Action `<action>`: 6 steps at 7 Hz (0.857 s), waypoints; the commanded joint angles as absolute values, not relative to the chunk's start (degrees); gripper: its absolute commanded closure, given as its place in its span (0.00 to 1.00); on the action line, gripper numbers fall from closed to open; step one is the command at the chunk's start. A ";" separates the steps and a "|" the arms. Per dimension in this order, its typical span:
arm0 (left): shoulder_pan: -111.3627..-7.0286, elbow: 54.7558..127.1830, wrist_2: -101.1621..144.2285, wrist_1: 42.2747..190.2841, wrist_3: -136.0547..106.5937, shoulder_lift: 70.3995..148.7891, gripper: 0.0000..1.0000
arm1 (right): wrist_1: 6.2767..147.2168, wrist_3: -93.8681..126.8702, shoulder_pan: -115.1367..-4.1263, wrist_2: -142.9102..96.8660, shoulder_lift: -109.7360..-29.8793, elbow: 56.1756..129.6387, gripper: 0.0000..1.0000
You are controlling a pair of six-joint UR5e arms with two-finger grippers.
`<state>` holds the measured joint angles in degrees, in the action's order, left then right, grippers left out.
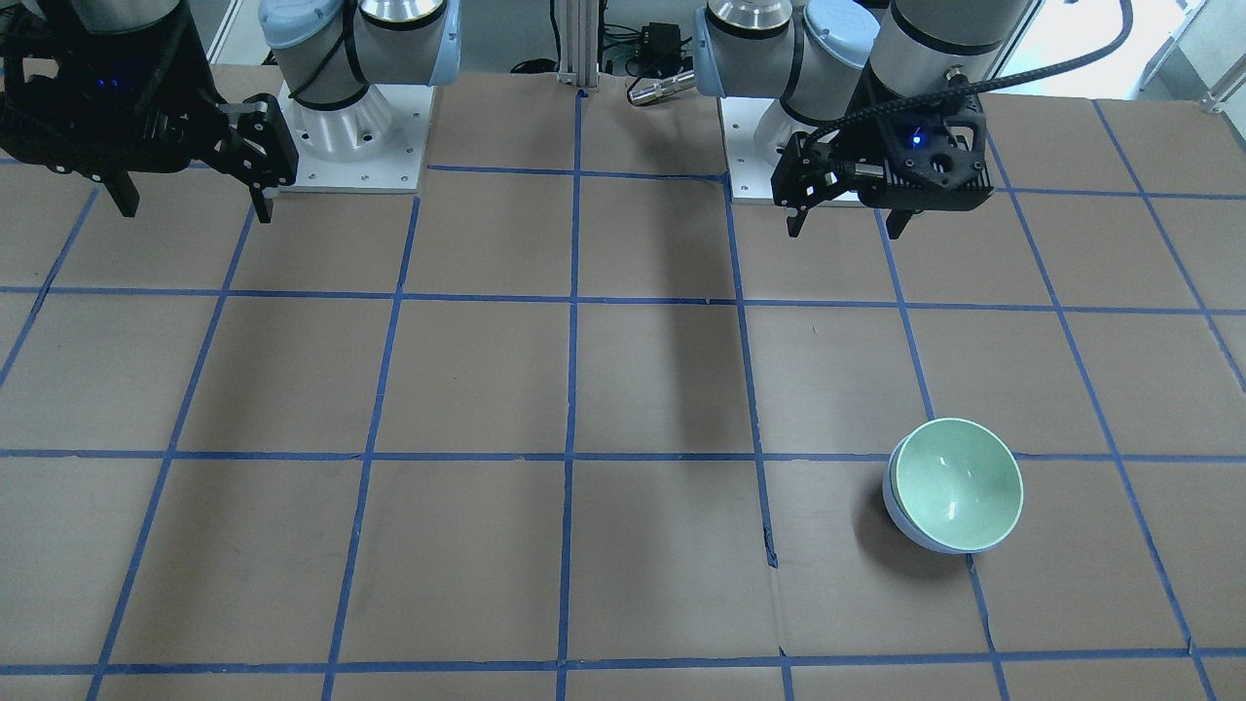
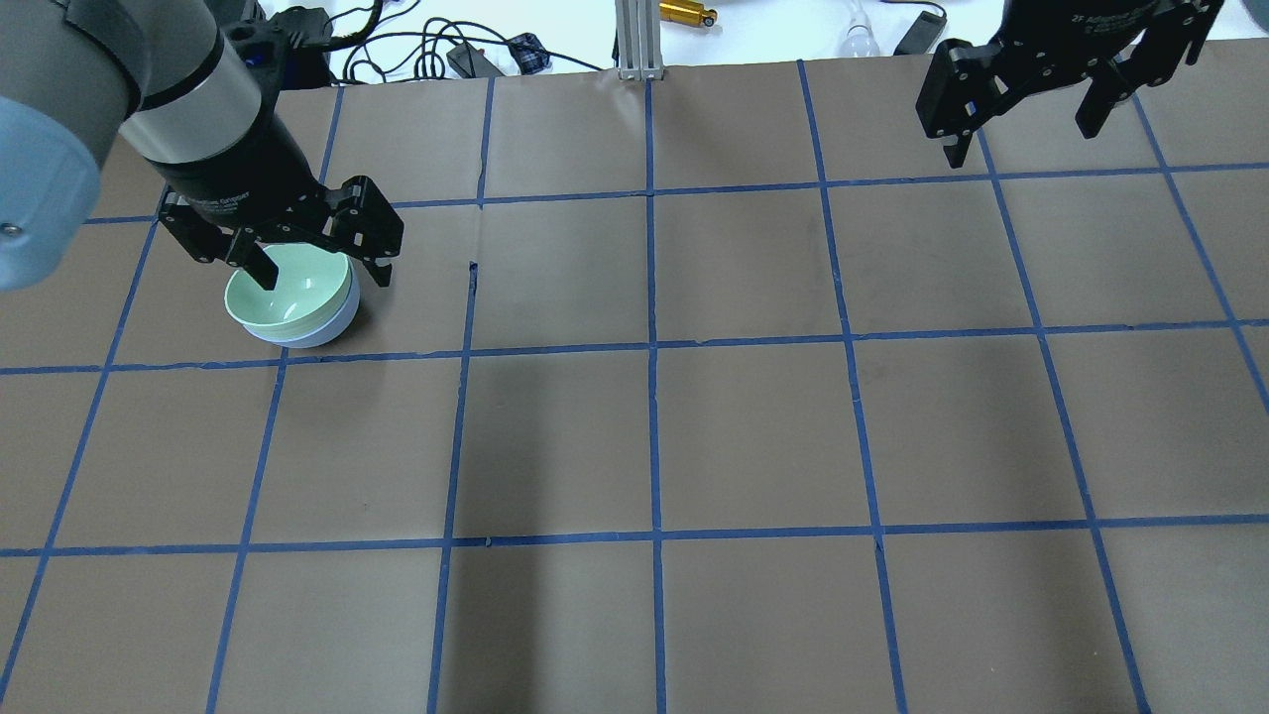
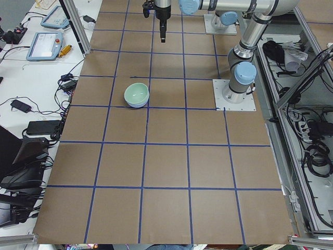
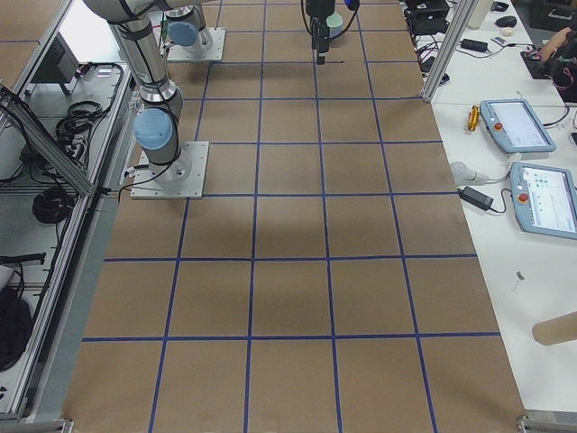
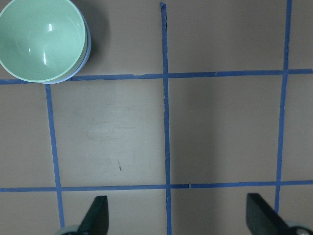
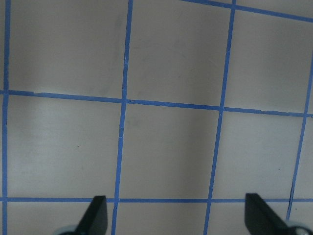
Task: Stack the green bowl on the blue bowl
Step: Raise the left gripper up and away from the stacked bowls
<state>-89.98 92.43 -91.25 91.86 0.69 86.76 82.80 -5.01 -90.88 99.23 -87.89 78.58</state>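
Overhead exterior view: the brown paper-covered table with its blue tape grid (image 2: 753,436) carries both bowls on the robot's left half. The black two-finger left gripper (image 1: 845,222) hangs above the table near its base, fingers spread wide and empty. The right gripper (image 1: 195,202) is likewise wide and empty, well apart across the table. The glossy mint-green round bowl (image 1: 959,487) sits nested inside the pale periwinkle-blue round bowl (image 1: 900,524), out toward the operators' side and slightly leftward of the nearer left gripper. The stack looks done.

Left tool (image 1: 845,229) and right tool (image 1: 195,212) hang raised, jaws wide, seemingly vertical.
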 commanded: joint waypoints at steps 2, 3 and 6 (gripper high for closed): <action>-89.30 92.37 -90.88 91.76 5.42 86.92 0.00 | 82.79 -5.01 -90.88 99.23 -87.89 78.57 0.00; -89.38 92.37 -90.88 91.76 5.45 86.92 0.00 | 82.79 -5.01 -90.88 99.23 -87.89 78.57 0.00; -89.82 92.29 -90.97 91.67 5.01 86.75 0.00 | 82.79 -5.01 -90.88 99.23 -87.89 78.57 0.00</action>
<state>-89.72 92.31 -90.85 91.68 5.08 86.84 82.79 -5.01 -90.88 99.23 -87.89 78.57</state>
